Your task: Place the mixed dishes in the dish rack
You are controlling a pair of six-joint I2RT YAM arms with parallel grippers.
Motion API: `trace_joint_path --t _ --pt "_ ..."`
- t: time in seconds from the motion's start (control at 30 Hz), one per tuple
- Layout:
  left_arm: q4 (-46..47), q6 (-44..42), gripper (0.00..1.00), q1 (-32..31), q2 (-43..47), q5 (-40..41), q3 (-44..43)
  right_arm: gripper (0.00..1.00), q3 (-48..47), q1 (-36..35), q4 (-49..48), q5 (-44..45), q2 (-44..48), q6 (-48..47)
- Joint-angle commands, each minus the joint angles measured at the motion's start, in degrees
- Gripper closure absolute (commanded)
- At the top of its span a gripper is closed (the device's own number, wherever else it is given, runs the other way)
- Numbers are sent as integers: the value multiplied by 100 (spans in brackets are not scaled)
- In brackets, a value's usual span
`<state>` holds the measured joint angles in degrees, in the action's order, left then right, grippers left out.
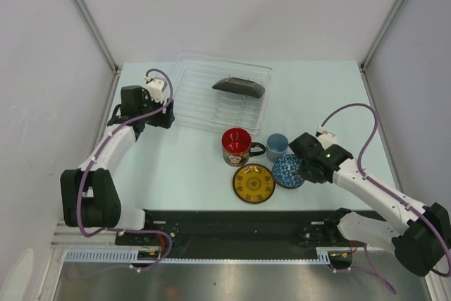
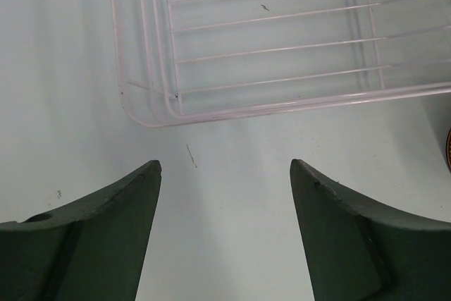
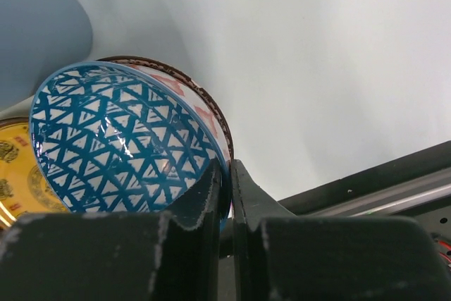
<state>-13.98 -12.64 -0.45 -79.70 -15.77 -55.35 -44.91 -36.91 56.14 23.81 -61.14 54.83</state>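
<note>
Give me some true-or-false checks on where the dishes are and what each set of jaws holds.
The black plate lies in the rack. True.
The mug, cup and saucer sit on the table, outside the rack. True.
The right jaws grip the mug. False: they clamp the bowl's rim.
The left jaws hold the saucer. False: they stand open and empty near the rack's corner.

A: What do we see around the work place?
B: We see a pale green table [image 1: 183, 170], white walls [image 1: 232, 5] on three sides, grey posts [image 1: 85, 13] in the corners, and soft, even light.
</note>
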Motion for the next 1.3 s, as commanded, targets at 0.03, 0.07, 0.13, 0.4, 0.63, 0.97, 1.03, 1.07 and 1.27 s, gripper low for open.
trace_joint_path --t 0.03,0.07,0.13,0.4,0.63,0.97,1.03,1.07,1.27 --pt "211 -107 21 27 174 -110 -81 100 -299 96 28 -17 471 -288" --pt "220 -98 21 27 166 -102 -90 100 -343 96 81 -61 550 -332" --pt "220 -80 21 27 157 -111 -98 100 -466 113 108 -105 595 -446" --pt "264 42 21 27 7 -146 -406 100 -1212 105 547 -123 735 -693" --pt "343 516 21 27 -554 -110 -1300 100 -2241 43 697 53 473 -947" --pt "721 843 21 177 -1714 179 -2366 100 -3524 -10 275 334 -792 -1958" --pt "712 799 21 185 -1987 232 -2506 100 -3883 -1 205 422 -1021 -2229" --pt "721 781 21 185 -2066 250 -2542 100 -4016 17 178 457 -1283 -2327" --pt "686 720 22 185 -2366 294 -2533 100 -5378 157 169 590 -2286 -2995"
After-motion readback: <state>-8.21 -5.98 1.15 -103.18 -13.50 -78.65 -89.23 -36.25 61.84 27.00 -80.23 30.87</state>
